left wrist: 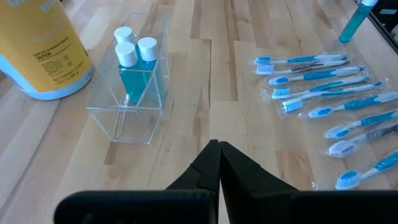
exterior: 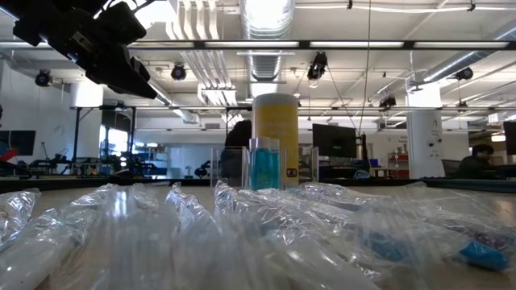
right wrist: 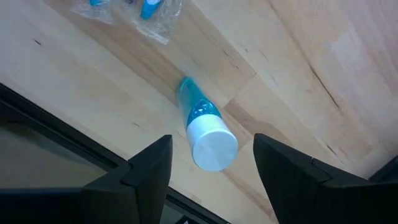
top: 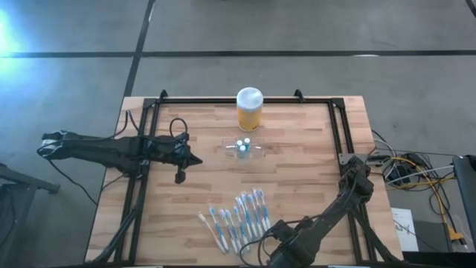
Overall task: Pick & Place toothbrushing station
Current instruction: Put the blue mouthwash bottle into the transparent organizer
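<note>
toothbrushing station [top: 243, 148] sits mid-table holding three blue bottles; left gripper [top: 195, 160] hovers pinched together, right gripper's [right wrist: 211, 163] fingers spread around a blue tube [right wrist: 202, 127]

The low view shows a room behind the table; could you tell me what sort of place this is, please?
Probably a robotics lab or open workshop hall: exposed ceiling ducts and strip lights overhead, monitors on benches behind, and a wooden table framed by a black rig carrying two arms.
</note>
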Motion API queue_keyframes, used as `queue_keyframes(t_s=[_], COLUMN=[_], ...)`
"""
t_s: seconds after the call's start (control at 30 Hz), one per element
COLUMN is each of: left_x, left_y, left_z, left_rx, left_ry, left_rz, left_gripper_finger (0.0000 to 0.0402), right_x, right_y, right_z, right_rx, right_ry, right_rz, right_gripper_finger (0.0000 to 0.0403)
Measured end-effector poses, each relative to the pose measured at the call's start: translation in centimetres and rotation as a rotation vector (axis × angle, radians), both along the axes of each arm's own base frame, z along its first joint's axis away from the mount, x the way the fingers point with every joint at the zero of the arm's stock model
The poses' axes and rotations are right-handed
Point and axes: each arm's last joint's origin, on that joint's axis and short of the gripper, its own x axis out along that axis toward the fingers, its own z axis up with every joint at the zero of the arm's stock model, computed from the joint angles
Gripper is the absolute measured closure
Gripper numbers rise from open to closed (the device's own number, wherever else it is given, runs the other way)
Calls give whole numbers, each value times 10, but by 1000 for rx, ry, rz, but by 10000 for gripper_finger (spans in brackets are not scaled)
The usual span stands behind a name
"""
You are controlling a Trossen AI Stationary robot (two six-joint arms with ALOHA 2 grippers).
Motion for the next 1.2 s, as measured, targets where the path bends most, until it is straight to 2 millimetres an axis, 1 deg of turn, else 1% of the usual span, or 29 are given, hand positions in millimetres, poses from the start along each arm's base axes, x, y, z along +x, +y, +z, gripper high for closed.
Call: queue_keyframes(t_s=[0.17,0.37,0.53,0.8,0.93,1.03,1.1,1.2], left_x=[0,0,0,0,0,0,0,0], left_y=[0,0,0,0,0,0,0,0], left_z=[0,0,0,0,0,0,0,0], left_rx=[0,0,0,5,6,7,11,12], left_ry=[1,2,1,1,2,1,1,0], left_rz=[0,0,0,-3,-3,-3,-5,-4], left_gripper_finger=[392,392,392,392,392,392,392,392], right_x=[-1,-3,-4,0,6,12,17,29], right_y=[-1,-3,-4,-4,-12,-25,-38,-67], right_z=[-4,-9,-6,11,27,48,64,88], right_rx=[-11,-22,-18,4,7,8,-14,-74], right_ry=[12,27,23,-24,-66,-129,-177,-267], right_rz=[0,-1,-1,26,44,49,52,74], right_gripper_finger=[209,269,313,316,316,316,316,316])
